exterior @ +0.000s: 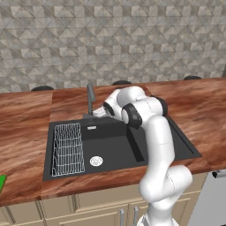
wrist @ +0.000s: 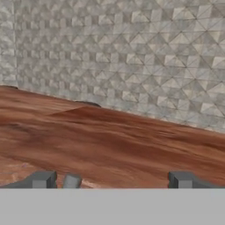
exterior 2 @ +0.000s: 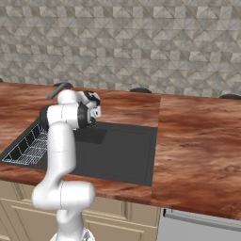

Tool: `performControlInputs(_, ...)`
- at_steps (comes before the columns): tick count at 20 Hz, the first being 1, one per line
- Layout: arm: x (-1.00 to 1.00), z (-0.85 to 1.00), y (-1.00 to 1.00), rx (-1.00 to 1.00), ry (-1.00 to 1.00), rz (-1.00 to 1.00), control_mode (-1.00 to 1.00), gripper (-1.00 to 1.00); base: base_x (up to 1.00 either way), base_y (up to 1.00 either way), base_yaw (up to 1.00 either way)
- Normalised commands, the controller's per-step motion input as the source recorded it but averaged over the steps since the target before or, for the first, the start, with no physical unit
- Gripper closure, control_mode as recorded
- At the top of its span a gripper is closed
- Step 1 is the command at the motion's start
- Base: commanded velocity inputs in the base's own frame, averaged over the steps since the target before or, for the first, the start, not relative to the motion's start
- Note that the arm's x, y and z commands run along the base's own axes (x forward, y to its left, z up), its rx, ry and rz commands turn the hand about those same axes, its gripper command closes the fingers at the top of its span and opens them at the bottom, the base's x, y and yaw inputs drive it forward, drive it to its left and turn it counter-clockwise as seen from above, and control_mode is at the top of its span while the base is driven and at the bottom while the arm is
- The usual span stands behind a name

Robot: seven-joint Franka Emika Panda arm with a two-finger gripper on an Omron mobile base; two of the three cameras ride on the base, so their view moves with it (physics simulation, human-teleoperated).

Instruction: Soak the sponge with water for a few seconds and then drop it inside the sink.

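A green corner of the sponge (exterior: 1, 182) peeks in at the left frame edge, on the wooden counter in front of and left of the sink (exterior: 163, 141). The black basin has a round silver drain (exterior: 96, 161). My gripper (exterior: 98, 113) hangs over the sink's back edge, just right of the grey faucet (exterior: 90, 98), far from the sponge. In the hand view my gripper (wrist: 112, 180) is open, its fingertips (wrist: 41, 180) wide apart with nothing held. It faces the counter and wall. The water is out of view.
A white wire rack (exterior: 68, 150) fills the sink's left part. Dark knobs (exterior: 122, 82) sit along the wall at the counter's back. The wooden counter (exterior 2: 197, 141) stretches right of the sink (exterior 2: 122, 150). A grey appliance top (exterior: 218, 194) shows at lower right.
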Motion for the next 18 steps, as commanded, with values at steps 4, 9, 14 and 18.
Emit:
performControlInputs(4,0.11,-0.78,-0.54,-0.19,0.00,-0.10,-1.00,-1.00,0.00,0.00,0.00)
performControlInputs(9,0.12,-0.69,-0.60,-0.18,0.00,-0.10,-1.00,-1.00,0.00,0.00,0.00)
performControlInputs(14,0.20,-0.71,-0.65,-0.15,0.00,-0.08,-1.00,-1.00,0.00,0.00,0.00)
performControlInputs(18,0.21,-0.76,-0.68,-0.14,0.00,-0.06,-1.00,-1.00,0.00,0.00,0.00)
